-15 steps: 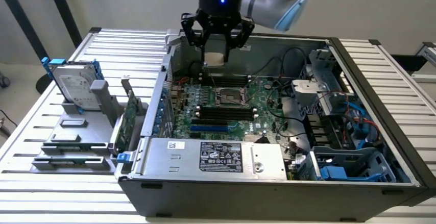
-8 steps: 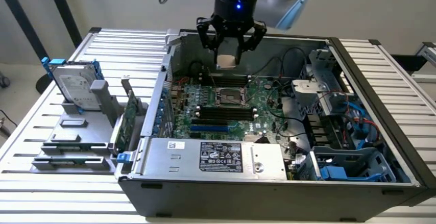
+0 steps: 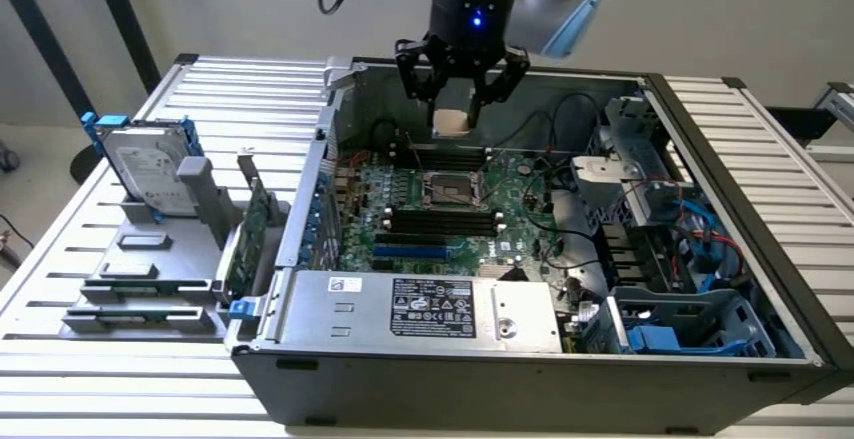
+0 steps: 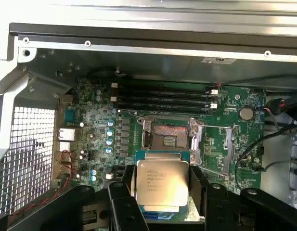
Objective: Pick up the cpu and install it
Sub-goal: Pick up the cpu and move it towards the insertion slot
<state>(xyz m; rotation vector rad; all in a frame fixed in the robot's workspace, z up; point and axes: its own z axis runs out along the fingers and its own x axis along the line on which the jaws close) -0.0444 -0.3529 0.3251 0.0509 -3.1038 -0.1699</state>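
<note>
– Status of the jaws?

– Partly closed on the cpu (image 3: 454, 122) (image 4: 161, 185). A black finger (image 4: 125, 204) presses on each of two opposite edges, and the metal top plate with its printed lettering faces the wrist camera.

– Where is the chip?

– In the air between the jaws, inside the open computer case (image 3: 534, 379), apart from the motherboard (image 3: 514, 229) (image 4: 97, 120).

– What sits nearest?

– The CPU socket (image 3: 447, 189) (image 4: 170, 137) lies below the jaws. Its contact field is bare, its metal frame is swung open, and the chip does not cover it. The memory slots (image 4: 160, 96) run just beyond the socket.

– Anything farther out?

– Well away from the jaws, towards the exterior view's left, a hard drive (image 3: 144, 169) with blue rails stands in a grey rack on the slatted worktop (image 3: 787, 159). A green circuit card (image 3: 247, 234) stands upright between that rack and the case.
</note>
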